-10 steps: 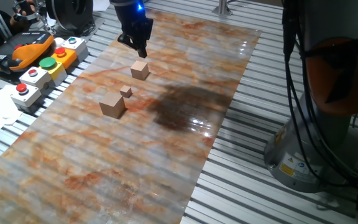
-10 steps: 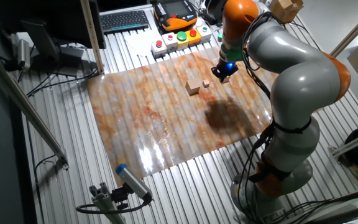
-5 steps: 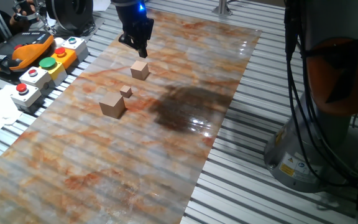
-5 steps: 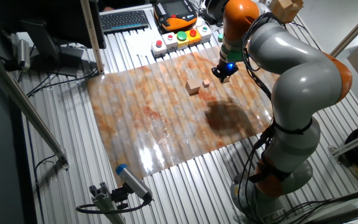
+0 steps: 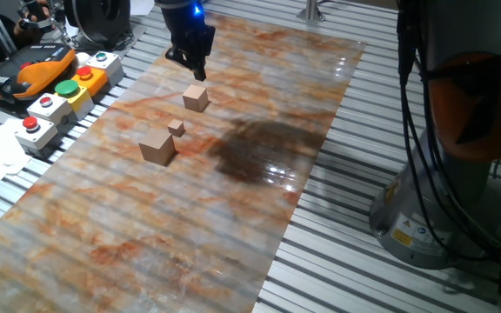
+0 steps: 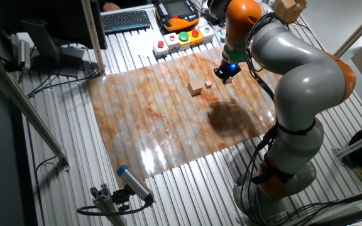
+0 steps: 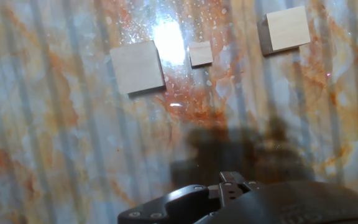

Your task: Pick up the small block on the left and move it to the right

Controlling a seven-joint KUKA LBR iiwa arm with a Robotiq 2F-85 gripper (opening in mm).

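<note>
The claw (image 5: 197, 71) hangs just above and behind the small block (image 5: 196, 96), not touching it; whether its fingers are spread or closed cannot be told. The small block sits on the marbled table (image 5: 259, 209), near the tiny brown cube (image 5: 177, 129), with the largest cube (image 5: 156, 146) beyond that. From the hand view the three lie in a row.

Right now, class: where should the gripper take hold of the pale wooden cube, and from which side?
Across two opposite flat side faces of the small block, coming straight down from above: it sits flat, apart from the tiny cube, and the gripper hovers near it.
</note>
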